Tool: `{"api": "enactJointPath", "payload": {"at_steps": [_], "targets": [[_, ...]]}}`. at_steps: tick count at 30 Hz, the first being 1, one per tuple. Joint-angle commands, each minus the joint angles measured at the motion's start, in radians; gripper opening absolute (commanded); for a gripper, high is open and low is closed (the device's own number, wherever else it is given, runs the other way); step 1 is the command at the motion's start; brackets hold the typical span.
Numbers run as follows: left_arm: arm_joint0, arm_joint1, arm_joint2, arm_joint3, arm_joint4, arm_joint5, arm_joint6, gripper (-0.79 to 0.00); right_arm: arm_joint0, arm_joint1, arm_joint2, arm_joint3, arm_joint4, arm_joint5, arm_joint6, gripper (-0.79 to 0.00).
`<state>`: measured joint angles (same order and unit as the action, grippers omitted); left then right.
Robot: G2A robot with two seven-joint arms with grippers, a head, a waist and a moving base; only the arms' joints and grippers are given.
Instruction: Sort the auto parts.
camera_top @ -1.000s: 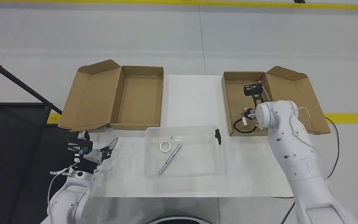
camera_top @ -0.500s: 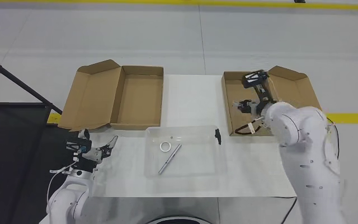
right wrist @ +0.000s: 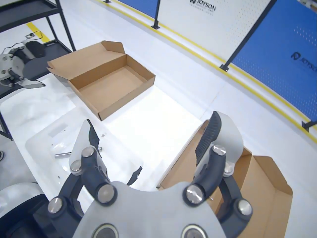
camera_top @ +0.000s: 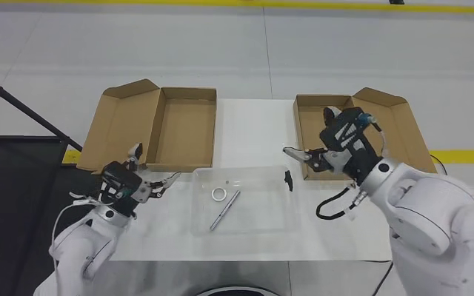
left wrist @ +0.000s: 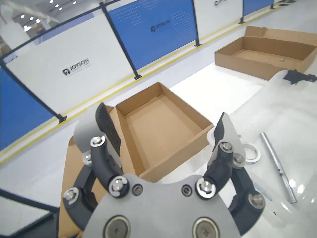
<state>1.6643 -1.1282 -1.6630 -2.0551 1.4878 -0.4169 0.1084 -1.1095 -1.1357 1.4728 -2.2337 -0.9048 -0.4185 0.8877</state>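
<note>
Top view, table (camera_top: 255, 122): white. One bare strip runs between the boxes, and another lies between the tray and the near edge.
Top view, boxes: two, cardboard and open. The left box (camera_top: 185, 129) and the right box (camera_top: 311, 111) stand well apart at the far side, each with a flap spread outward.
Top view, clear tray (camera_top: 259, 218): one, in the middle, with its far rim just beside the left box's near wall.
Top view, parts: three. One ring (camera_top: 218, 194) and one rod (camera_top: 224, 210) lie close together in the tray, and one black clip (camera_top: 288, 180) sits at its right rim.
Top view, left gripper (camera_top: 157, 164): off the tray's left rim, near the left box's near wall.
Top view, right gripper (camera_top: 306, 131): over the right box's inner wall, near the clip.
Left wrist view, jaws: spread wide and empty, with the left box's open floor showing between the fingers (left wrist: 109, 127).
Left wrist view, parts: the ring and rod lie just beyond one finger. The clip is farther off.
Left wrist view, right box: two small bits (left wrist: 281, 59) lie on its floor, too small to name.
Right wrist view, jaws: spread wide and holding nothing. One finger is over the tray and the other over the right box's wall.
Right wrist view, open room: bare table between the fingers and on to the left box.
</note>
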Motion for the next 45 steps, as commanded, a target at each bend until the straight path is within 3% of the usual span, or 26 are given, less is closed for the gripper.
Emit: {"api": "enactJointPath", "payload": {"at_steps": [1, 4, 15, 19, 22, 27, 32, 36, 45], "targets": [[-0.033, 0.003, 0.018, -0.02, 0.013, -0.057, -0.024, 0.0, -0.018, 0.003, 0.014, -0.019, 0.016, -0.022, -0.011, 0.0], [-0.085, 0.006, 0.045, -0.054, 0.012, -0.112, -0.049, 0.0, -0.039, 0.01, 0.025, -0.034, -0.002, -0.031, 0.038, 0.0], [-0.085, 0.006, 0.045, -0.054, 0.012, -0.112, -0.049, 0.0, -0.039, 0.01, 0.025, -0.034, -0.002, -0.031, 0.038, 0.0], [-0.066, 0.011, 0.089, -0.056, 0.056, -0.201, -0.111, 0.0, -0.039, 0.01, 0.025, -0.034, -0.002, -0.031, 0.038, 0.0], [-0.116, 0.017, 0.146, -0.074, 0.107, -0.306, -0.192, 0.0, -0.039, 0.01, 0.025, -0.034, -0.002, -0.031, 0.038, 0.0], [-0.264, 0.019, 0.273, -0.05, 0.112, -0.484, -0.337, 0.0, -0.039, 0.01, 0.025, -0.034, -0.002, -0.031, 0.038, 0.0], [-0.437, 0.008, 0.412, 0.026, 0.037, -0.595, -0.628, 0.0, -0.039, 0.01, 0.025, -0.034, -0.002, -0.031, 0.038, 0.0], [-0.57, -0.013, 0.533, 0.094, -0.078, -0.546, -0.854, 0.0, -0.039, 0.01, 0.025, -0.034, -0.002, -0.031, 0.038, 0.0], [-0.579, -0.015, 0.542, 0.098, -0.091, -0.53, -0.872, 0.0, -0.039, 0.01, 0.025, -0.034, -0.002, -0.031, 0.038, 0.0]]}}
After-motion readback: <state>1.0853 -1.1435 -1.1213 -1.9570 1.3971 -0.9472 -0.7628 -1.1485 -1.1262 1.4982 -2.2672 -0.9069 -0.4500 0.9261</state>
